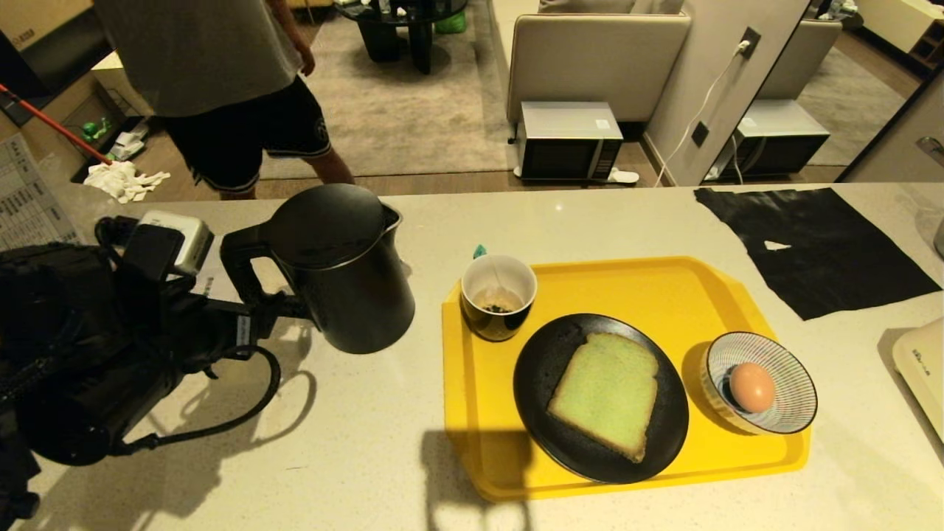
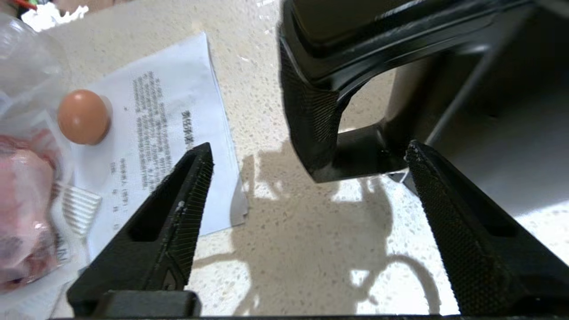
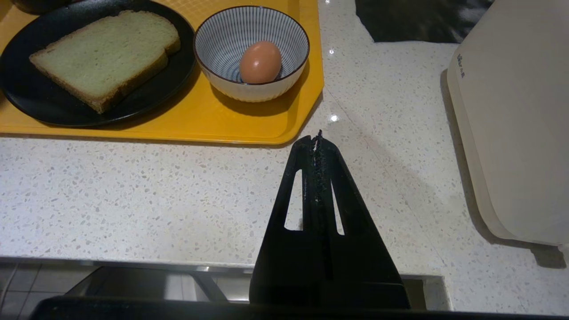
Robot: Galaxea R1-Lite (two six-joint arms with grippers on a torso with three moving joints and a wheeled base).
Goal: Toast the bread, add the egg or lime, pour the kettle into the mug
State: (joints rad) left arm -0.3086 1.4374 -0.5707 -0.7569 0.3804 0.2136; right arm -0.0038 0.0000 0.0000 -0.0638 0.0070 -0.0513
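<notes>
The black kettle [image 1: 346, 273] stands on the counter left of the yellow tray [image 1: 664, 287], its loop handle [image 2: 311, 111] turned toward my left gripper [image 1: 284, 310]. That gripper [image 2: 310, 149] is open wide, with the handle's lower end just ahead of its fingertips and nothing between them. On the tray sit the black mug [image 1: 498, 295] with a tea bag inside, the green bread [image 1: 605, 391] on a black plate [image 1: 538, 369], and the egg [image 1: 751, 387] in a striped bowl [image 1: 796, 369]. My right gripper [image 3: 318, 135] is shut and empty over the counter's near edge, by the tray's corner.
A person [image 1: 221, 74] stands beyond the counter. A black cloth [image 1: 811, 251] lies at the back right and a white appliance [image 1: 922, 369] sits at the right edge. Left of the kettle are a printed sheet [image 2: 169, 124], a brown egg [image 2: 83, 116] and a plastic pack [image 2: 22, 200].
</notes>
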